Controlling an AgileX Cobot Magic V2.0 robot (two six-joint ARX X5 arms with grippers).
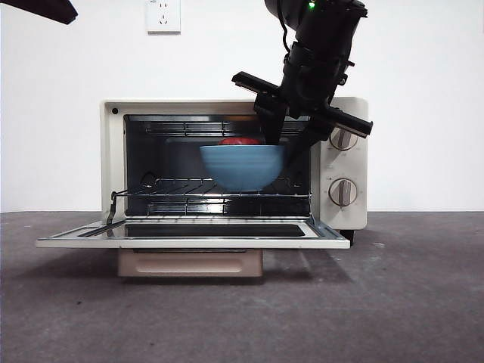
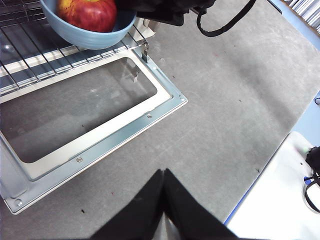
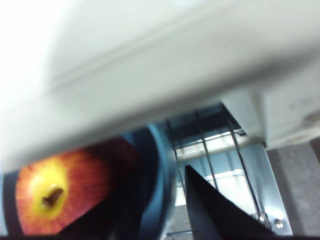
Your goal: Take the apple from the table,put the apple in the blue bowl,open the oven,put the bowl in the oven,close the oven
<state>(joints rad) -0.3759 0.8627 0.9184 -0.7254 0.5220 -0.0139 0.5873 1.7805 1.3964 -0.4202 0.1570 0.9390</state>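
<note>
blue bowl [image 1: 241, 167] (apparently released) inside oven [image 1: 349, 159] mouth

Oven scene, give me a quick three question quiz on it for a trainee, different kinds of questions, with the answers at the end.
1. True or false: the oven door is shut.
2. Which gripper is at the blue bowl? A) the left gripper B) the right gripper
3. Fill in: inside the bowl lies the ____.

Key:
1. False. The door lies folded down flat in front of the cavity.
2. B. One jaw is inside the rim and one outside it, with the bowl on the wire rack. The left gripper hangs shut above the table, off the door's corner.
3. apple.
</note>
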